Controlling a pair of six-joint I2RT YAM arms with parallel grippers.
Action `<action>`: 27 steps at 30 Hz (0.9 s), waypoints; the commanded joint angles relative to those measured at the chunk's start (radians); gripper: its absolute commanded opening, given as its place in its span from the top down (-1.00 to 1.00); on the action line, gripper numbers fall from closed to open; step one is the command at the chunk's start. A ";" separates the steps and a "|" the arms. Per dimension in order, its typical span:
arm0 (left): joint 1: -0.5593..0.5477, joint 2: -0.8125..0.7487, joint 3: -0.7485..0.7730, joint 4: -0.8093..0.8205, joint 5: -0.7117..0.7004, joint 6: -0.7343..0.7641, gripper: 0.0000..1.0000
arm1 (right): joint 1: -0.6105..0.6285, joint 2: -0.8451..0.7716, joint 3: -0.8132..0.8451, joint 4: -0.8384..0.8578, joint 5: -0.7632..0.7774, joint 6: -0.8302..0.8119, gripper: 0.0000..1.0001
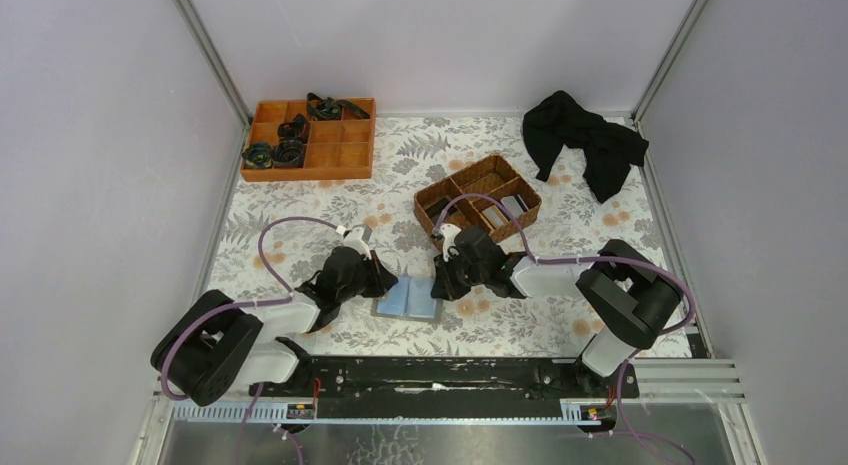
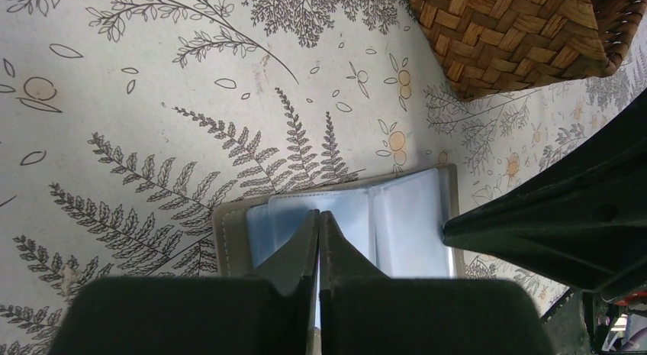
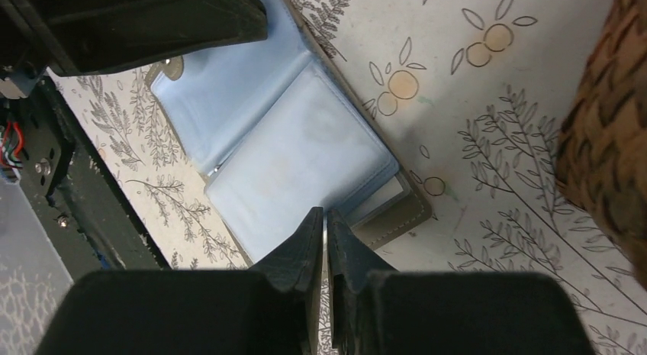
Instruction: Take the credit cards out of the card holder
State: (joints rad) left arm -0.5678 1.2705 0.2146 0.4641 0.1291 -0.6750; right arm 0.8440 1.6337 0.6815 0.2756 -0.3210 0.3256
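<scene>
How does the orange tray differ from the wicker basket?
The orange tray is smooth and sits square at the far left; the wicker basket is woven, smaller and turned at an angle near the middle. The tray holds black coiled items, the basket flat cards. Both have compartments.

No text I can read on my feeds, card holder (image 3: 290,141) sleeves blank, credit cards (image 1: 516,201) in the wicker basket (image 1: 455,176) too small to make out.
</scene>
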 commanded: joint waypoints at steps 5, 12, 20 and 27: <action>-0.003 0.028 -0.002 -0.036 0.020 0.015 1.00 | 0.007 0.024 0.037 0.111 -0.078 0.039 0.78; -0.003 -0.005 0.009 -0.059 0.020 0.014 1.00 | 0.007 -0.029 0.041 0.074 -0.051 0.040 0.63; -0.003 0.002 0.018 -0.041 0.038 0.002 1.00 | 0.007 -0.083 0.023 0.040 -0.037 0.048 -0.11; -0.003 -0.082 0.028 -0.116 0.010 0.015 1.00 | 0.007 -0.112 -0.023 0.060 -0.040 0.079 -0.22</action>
State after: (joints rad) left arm -0.5678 1.2404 0.2180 0.4236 0.1501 -0.6762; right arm 0.8444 1.5528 0.6758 0.3183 -0.3595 0.3801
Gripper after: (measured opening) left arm 0.010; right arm 0.631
